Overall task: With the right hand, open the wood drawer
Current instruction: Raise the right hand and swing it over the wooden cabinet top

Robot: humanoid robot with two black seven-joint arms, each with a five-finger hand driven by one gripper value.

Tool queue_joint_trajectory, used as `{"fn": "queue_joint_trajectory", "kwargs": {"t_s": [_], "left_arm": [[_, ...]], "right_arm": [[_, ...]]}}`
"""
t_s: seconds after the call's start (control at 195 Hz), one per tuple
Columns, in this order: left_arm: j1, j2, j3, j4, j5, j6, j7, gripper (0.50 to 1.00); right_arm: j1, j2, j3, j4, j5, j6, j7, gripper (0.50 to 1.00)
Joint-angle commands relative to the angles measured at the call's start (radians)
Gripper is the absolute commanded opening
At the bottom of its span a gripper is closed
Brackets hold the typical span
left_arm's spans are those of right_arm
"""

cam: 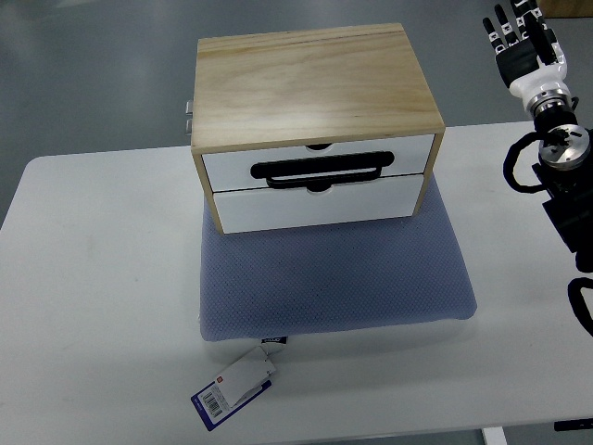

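A light wood drawer box (310, 83) stands on a blue-grey mat (343, 273) in the middle of the white table (93, 278). It has two white drawer fronts, both pushed in. A black loop handle (322, 171) lies across the upper drawer (320, 159), above the lower drawer (320, 204). My right hand (519, 42) is raised at the top right corner, well to the right of the box and touching nothing. Its black fingers (505, 26) are stretched out and hold nothing. The left arm does not show.
A white and blue barcode tag (233, 389) hangs off the mat's front edge onto the table. A small metal fitting (188, 115) sticks out at the box's left rear. Grey floor lies beyond the table's far edge.
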Motion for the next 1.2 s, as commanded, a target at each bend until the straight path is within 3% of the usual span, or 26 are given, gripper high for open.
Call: {"fn": "queue_joint_trajectory", "kwargs": {"t_s": [0.0,0.482,0.641,0.835,0.958,0.963,1.004,1.086,1.092,1.102,1.153,1.158,1.194], "left_arm": [[0.0,0.0,0.002,-0.001,0.0,0.0,0.0,1.0],[0.0,0.0,0.003,-0.004,0.002,0.0,-0.002,1.0],[0.0,0.0,0.003,-0.004,0.002,-0.002,-0.002,1.0],[-0.003,0.0,0.005,-0.006,0.005,-0.004,0.0,1.0],[-0.005,0.0,0.005,-0.015,0.006,-0.004,0.0,1.0],[-0.005,0.0,0.005,-0.03,0.005,-0.004,0.0,1.0],[-0.005,0.0,0.006,-0.038,0.005,-0.004,0.0,1.0],[-0.005,0.0,0.006,-0.04,0.005,-0.004,0.0,1.0],[-0.006,0.0,0.006,-0.041,0.006,-0.004,0.0,1.0],[-0.006,0.0,0.006,-0.041,0.006,-0.004,0.0,1.0],[-0.006,0.0,0.006,-0.041,0.006,-0.004,0.0,1.0],[-0.008,0.0,0.006,-0.041,0.006,-0.004,0.0,1.0],[-0.008,0.0,0.008,-0.041,0.005,-0.004,0.0,1.0]], "right_arm": [[0.002,-0.002,-0.001,0.001,-0.001,0.002,-0.002,0.946],[0.02,-0.008,-0.041,0.005,-0.021,-0.002,-0.014,0.946],[0.141,-0.044,-0.233,0.006,-0.097,-0.011,-0.02,0.944],[0.336,-0.123,-0.533,0.029,-0.212,0.006,-0.128,0.944],[0.397,-0.144,-0.664,0.057,-0.298,0.009,-0.152,0.944],[0.447,-0.164,-0.776,0.096,-0.39,0.018,-0.169,0.946],[0.494,-0.184,-0.869,0.147,-0.471,0.025,-0.175,0.946],[0.525,-0.199,-0.92,0.189,-0.514,0.032,-0.18,0.946],[0.575,-0.23,-0.999,0.268,-0.57,0.053,-0.198,0.946],[0.589,-0.235,-1.013,0.285,-0.58,0.058,-0.206,0.946],[0.603,-0.238,-1.024,0.299,-0.586,0.063,-0.214,0.946],[0.667,-0.248,-1.079,0.36,-0.609,0.095,-0.268,0.946],[0.709,-0.25,-1.115,0.394,-0.612,0.126,-0.307,0.946]]}}
